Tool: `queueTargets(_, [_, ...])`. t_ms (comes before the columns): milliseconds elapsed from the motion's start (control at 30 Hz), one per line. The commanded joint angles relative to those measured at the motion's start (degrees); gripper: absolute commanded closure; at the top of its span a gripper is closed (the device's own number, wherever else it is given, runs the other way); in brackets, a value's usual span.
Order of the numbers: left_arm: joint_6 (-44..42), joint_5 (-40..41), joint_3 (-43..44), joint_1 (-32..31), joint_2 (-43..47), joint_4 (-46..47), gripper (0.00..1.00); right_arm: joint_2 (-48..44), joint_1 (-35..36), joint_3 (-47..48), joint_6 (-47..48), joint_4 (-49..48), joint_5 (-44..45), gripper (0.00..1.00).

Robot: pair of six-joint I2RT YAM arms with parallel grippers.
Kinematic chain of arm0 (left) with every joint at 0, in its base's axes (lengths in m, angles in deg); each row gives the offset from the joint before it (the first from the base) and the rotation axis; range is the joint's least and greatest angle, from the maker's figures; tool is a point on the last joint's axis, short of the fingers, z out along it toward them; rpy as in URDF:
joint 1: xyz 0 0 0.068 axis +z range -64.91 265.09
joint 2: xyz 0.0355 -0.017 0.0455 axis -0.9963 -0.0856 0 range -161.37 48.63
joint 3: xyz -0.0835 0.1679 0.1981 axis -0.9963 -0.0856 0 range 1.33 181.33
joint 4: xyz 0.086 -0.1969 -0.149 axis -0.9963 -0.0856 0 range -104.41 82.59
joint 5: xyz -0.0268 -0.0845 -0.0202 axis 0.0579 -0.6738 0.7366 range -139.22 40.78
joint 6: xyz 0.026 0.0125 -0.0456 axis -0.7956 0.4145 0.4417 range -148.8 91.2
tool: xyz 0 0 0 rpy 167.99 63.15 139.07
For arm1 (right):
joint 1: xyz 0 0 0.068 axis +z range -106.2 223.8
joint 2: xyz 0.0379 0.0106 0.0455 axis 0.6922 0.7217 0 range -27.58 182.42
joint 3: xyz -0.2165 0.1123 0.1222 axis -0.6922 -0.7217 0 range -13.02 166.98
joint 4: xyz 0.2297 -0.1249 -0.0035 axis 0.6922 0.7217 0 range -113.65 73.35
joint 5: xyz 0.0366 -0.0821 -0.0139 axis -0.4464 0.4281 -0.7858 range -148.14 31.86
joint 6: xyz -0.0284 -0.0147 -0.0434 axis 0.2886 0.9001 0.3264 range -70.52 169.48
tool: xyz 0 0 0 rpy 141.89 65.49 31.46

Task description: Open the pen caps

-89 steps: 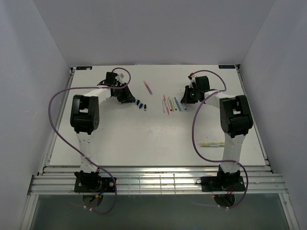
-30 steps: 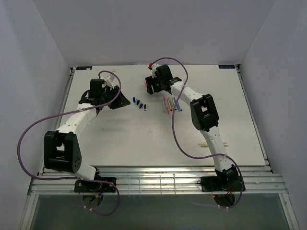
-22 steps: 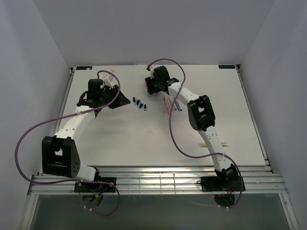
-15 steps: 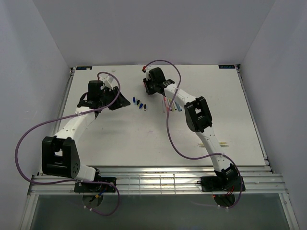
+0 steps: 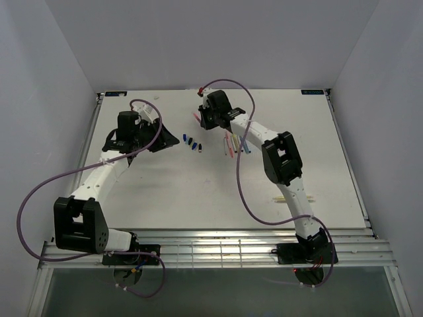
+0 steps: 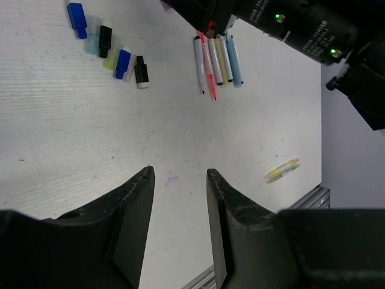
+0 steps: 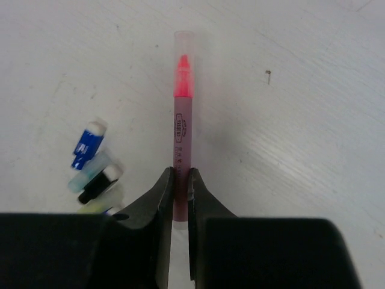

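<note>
My right gripper [image 7: 181,172] is shut on the lower barrel of a pink pen [image 7: 182,120], which is just off the white table. The pen's clear cap [image 7: 183,43] still covers its pink tip, pointing away from me. In the top view this gripper [image 5: 202,119] is at the back middle of the table, the pink pen [image 5: 196,117] poking out to its left. Several loose pen caps [image 5: 192,142], blue, black and pale, lie in a short row. My left gripper [image 6: 180,173] stands open with nothing in it, left of the caps [image 6: 108,49].
A row of several uncapped pens [image 5: 237,143] lies right of the caps, also seen in the left wrist view as a pen row [image 6: 216,59]. A lone yellow pen [image 5: 293,197] rests near the right front. Purple cables loop over both arms.
My right gripper has shut on the pink pen after moving left to it. The left arm has drawn back a little and its jaws have widened slightly.
</note>
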Motion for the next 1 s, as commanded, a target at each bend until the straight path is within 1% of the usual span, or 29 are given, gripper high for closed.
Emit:
queueTargets(0, [2.21,-2.47,0.78,0.50,4.20,-1.07,0.49,-15.12,0.39,-6.47,-3.59,-5.87,-2.03,0.92])
queueTargets(67, [3.43,-4.04,0.08,0.58,5.25,-1.16,0.49,-19.17,0.83,-11.58,-4.64,-6.13,-2.20,0.92])
queueTargets(100, [4.05,-4.66,-0.19,0.58,5.70,-0.90,0.48,-23.45,1.09,-14.56,-5.78,-6.65,-2.81,0.92])
queueTargets(133, [4.67,-5.88,-0.71,0.67,6.14,0.15,0.47,-25.67,1.88,-20.86,-6.31,-7.27,-3.34,0.92])
queueTargets(167, [6.15,-6.59,-1.85,0.76,7.18,0.86,0.45,-27.78,2.41,-24.14,-6.84,-8.49,-3.78,0.92])
queueTargets(200, [6.86,-7.21,-2.29,0.67,7.54,1.47,0.42,-32.06,3.11,-27.39,-7.72,-9.20,-3.43,0.92])
queueTargets(233, [7.39,-8.69,-2.82,0.67,7.98,2.87,0.40,-34.19,4.68,-33.86,-8.42,-10.08,-2.21,0.92])
queueTargets(267, [8.70,-9.58,-3.96,0.67,8.42,3.67,0.38,-38.13,5.48,-36.97,-9.12,-12.09,-1.85,0.92])
queueTargets(300, [9.32,-10.63,-4.58,0.67,8.69,4.37,0.37,-39.91,6.36,-39.79,-9.74,-13.07,-1.50,0.92])
queueTargets(333, [9.94,-11.34,-5.02,0.67,8.86,5.68,0.37,-41.49,7.94,-44.69,-11.57,-13.60,-0.80,0.92])
queueTargets(367, [10.56,-13.00,-6.15,0.67,9.04,6.31,0.36,-44.21,8.56,-46.65,-12.46,-16.13,-0.71,0.92])
queueTargets(433, [12.49,-14.50,-7.56,0.67,9.21,8.76,0.36,-46.16,10.76,-50.95,-14.74,-17.11,0.16,0.92])
queueTargets(567, [16.09,-16.71,-11.52,0.67,9.83,13.07,0.36,-48.63,13.92,-53.09,-15.81,-17.56,2.01,0.92])
queueTargets(667, [17.06,-15.66,-13.63,0.67,10.01,13.52,0.36,-49.07,15.60,-53.17,-16.16,-16.77,2.37,0.92])
queueTargets(700, [17.07,-14.52,-13.81,0.67,9.92,13.17,0.36,-49.16,16.21,-53.26,-16.16,-16.77,2.46,0.92])
queueTargets(733, [16.98,-13.90,-14.16,0.67,10.01,12.38,0.37,-49.24,16.47,-53.26,-16.16,-16.68,4.55,0.92])
queueTargets(967, [16.62,-5.73,-13.99,0.67,10.36,7.37,0.37,-50.47,17.44,-54.49,-16.25,-16.94,4.83,0.92])
